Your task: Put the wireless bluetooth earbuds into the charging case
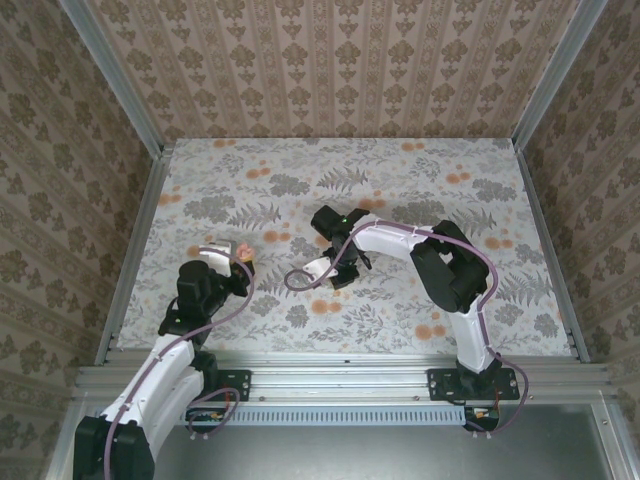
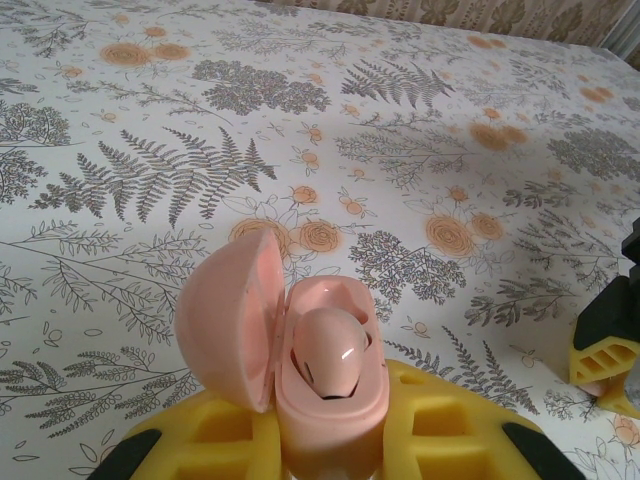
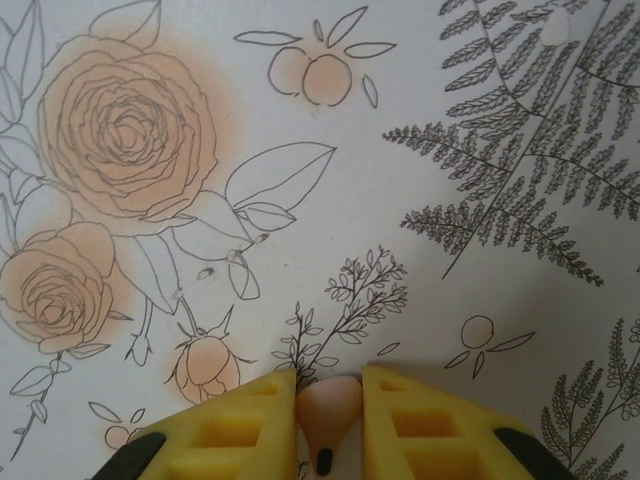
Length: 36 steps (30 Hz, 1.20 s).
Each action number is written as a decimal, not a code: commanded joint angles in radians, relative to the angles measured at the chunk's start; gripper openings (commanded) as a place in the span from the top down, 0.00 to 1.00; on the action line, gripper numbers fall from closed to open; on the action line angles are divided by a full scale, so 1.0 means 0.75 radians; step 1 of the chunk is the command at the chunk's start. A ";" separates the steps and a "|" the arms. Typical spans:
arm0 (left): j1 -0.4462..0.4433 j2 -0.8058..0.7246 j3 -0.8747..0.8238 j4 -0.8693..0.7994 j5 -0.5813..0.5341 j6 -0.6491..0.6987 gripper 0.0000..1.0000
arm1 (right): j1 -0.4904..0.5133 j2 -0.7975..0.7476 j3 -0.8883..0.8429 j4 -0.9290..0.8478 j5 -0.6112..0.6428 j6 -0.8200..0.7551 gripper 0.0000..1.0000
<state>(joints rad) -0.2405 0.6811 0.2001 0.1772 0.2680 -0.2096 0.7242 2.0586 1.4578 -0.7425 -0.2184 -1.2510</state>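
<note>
Pinching earbud [image 3: 328, 418], right claw [image 3: 328, 380], left claw [image 2: 335, 440] holding case [image 2: 235, 320]

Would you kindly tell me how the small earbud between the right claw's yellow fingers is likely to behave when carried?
The earbud looks smooth and tapered, so it may slip or twist in the right claw. It seems tiny and rigid, so probably very light. Released on the table, its rounded body would likely roll.

Fern-and-orange-rose tablecloth [image 1: 400, 180] across the middle, brown damask walls [image 1: 330, 60] up top and down both sides, metal rail [image 1: 350, 375] along the bottom.
</note>
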 commanded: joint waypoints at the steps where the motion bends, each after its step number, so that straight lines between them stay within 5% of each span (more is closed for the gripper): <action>1: 0.003 0.012 0.016 0.103 0.053 0.010 0.90 | -0.012 -0.101 -0.057 0.100 -0.080 0.115 0.81; 19: -0.206 0.403 0.007 0.707 0.307 0.256 0.90 | -0.167 -0.593 -0.487 0.792 -0.524 0.860 0.81; 36: -0.359 0.682 0.215 0.765 0.332 0.423 0.91 | -0.264 -0.836 -0.705 1.317 -0.715 1.411 0.81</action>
<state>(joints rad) -0.4995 1.1793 0.3309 0.7048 0.4927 0.0738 0.5346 1.4612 0.9558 0.1539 -0.7143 -0.2848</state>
